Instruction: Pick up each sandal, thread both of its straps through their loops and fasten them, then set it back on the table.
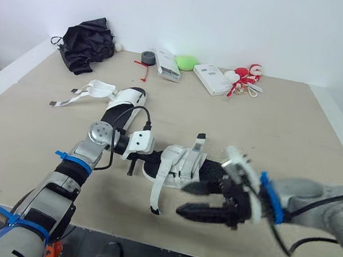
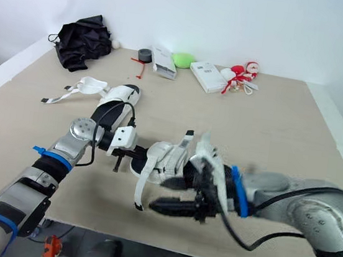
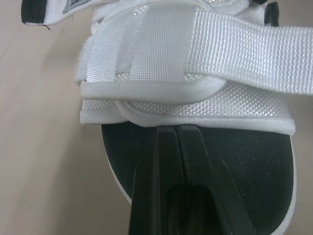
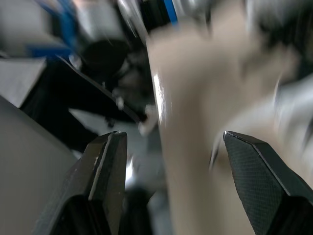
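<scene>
The pale beige wooden table [image 1: 295,137] carries a row of odds and ends along its far edge: a crumpled black cloth bundle [image 1: 86,48], a dark grey tape roll [image 1: 147,57], a white box [image 1: 167,65], a green oval lump [image 1: 186,62], a flat white carton [image 1: 211,79] and red-and-white plush toys [image 1: 245,77]. A white strap sandal with a black footbed [image 1: 121,100] lies mid-table, straps loose; a second white sandal [image 1: 182,167] sits near the front edge.

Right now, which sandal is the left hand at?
The near sandal, right at the left hand; the far sandal lies apart, straps splayed.

Sandal [image 3: 195,107]: woven synth. cloth, matt
</scene>
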`<action>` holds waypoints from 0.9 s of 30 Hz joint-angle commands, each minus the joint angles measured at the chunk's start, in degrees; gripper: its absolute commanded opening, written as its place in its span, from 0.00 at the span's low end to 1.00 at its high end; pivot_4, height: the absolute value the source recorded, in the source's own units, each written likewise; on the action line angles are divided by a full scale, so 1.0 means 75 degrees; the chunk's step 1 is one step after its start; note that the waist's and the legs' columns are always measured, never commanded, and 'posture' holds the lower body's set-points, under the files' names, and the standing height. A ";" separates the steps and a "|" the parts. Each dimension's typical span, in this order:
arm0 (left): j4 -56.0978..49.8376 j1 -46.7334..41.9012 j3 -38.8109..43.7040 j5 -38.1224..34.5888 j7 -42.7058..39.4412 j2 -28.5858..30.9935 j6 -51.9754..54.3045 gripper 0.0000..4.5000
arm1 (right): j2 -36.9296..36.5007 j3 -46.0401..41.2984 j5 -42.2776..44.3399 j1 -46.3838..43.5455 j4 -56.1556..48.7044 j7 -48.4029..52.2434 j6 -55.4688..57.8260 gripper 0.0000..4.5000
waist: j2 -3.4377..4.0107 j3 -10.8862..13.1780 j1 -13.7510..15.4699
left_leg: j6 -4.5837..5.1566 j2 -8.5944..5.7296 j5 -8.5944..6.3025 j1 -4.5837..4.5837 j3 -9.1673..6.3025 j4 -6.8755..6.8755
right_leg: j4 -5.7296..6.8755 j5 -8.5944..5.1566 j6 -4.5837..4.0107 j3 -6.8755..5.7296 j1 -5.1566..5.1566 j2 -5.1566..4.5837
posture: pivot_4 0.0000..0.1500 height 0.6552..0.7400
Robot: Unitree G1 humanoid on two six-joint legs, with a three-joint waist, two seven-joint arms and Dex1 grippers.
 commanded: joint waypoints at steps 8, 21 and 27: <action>0.0357 0.0542 -0.0882 0.0862 -0.0289 0.0044 0.0136 0.00 | 0.1338 0.1274 0.1788 -0.1269 0.1821 -0.3369 0.0896 0.76 | -0.0011 -0.0009 -0.0017 | 0.0004 0.0003 0.0000 -0.0003 0.0000 0.0001 | 0.0000 0.0010 0.0019 0.0003 -0.0003 0.0007 | 1.00 0.91; -0.0135 0.0848 -0.0870 0.0738 -0.0449 0.0213 0.0382 0.00 | 0.2638 0.2241 0.2954 -0.2781 0.3647 -0.5350 0.1184 0.76 | -0.0014 -0.0014 -0.0016 | 0.0057 0.0011 -0.0032 -0.0014 -0.0012 -0.0002 | 0.0002 0.0004 -0.0017 -0.0008 -0.0009 0.0019 | 1.00 0.91; -0.0742 0.1125 -0.0931 0.0613 -0.0661 0.0380 0.0685 0.00 | 0.2792 0.2384 0.3328 -0.2511 0.3323 -0.5992 0.0969 0.76 | -0.0015 -0.0015 -0.0041 | 0.0094 0.0017 -0.0054 -0.0015 -0.0013 -0.0002 | 0.0002 0.0003 -0.0045 -0.0007 -0.0011 0.0032 | 1.00 0.91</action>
